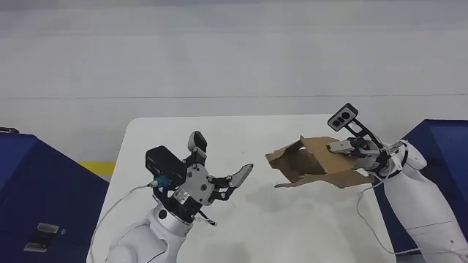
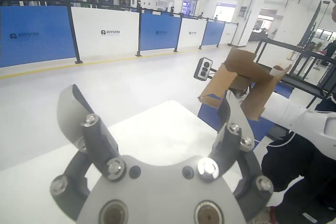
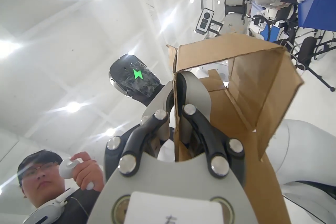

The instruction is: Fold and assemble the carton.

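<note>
Top view: right gripper (image 1: 345, 147) pinches a wall of the half-opened carton (image 1: 311, 162), flaps loose, above the surface (image 1: 292, 219); left gripper (image 1: 223, 155) spread wide, empty. Most folding likely remains.

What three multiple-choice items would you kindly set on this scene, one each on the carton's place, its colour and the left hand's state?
1. Where is the carton?
A. Flat on the table.
B. In the right hand.
C. On the floor.

2. What colour is the carton?
A. White.
B. Blue.
C. Brown.

3. How is the left hand?
A. Open and empty.
B. Shut on the carton.
C. Shut on a cable.

Answers:
1 B: the right wrist view shows it clamped on a carton wall.
2 C: it is plain brown cardboard in every view.
3 A: it is spread wide with nothing in it.
</note>
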Action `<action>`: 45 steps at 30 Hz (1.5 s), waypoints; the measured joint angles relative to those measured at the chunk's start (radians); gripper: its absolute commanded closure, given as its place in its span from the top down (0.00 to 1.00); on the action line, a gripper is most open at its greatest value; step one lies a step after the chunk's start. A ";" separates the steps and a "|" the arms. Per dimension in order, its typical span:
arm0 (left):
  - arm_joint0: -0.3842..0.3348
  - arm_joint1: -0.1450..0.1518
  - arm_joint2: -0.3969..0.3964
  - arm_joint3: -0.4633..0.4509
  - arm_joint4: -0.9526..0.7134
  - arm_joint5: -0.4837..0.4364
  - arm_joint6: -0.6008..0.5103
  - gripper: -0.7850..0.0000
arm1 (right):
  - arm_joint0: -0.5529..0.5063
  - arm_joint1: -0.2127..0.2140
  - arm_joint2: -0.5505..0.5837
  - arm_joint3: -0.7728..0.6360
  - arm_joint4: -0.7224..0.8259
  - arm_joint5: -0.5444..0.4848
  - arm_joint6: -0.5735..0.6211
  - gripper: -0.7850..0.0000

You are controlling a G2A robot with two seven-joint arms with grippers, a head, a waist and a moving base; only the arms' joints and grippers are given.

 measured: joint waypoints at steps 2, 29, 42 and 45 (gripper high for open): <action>-0.006 -0.001 -0.005 0.018 -0.091 -0.025 -0.025 1.00 | -0.008 0.000 0.003 -0.011 -0.009 -0.008 0.000 0.00; -0.197 -0.031 0.134 0.214 -0.421 0.030 -0.240 1.00 | -0.074 -0.005 0.049 -0.043 -0.023 -0.039 0.027 0.00; -0.213 -0.041 0.177 0.260 -0.430 0.030 -0.232 1.00 | -0.090 -0.001 0.051 -0.072 -0.011 -0.029 0.026 0.00; -0.213 -0.042 0.175 0.253 -0.427 0.027 -0.220 1.00 | -0.089 -0.001 0.055 -0.061 -0.004 -0.030 0.026 0.00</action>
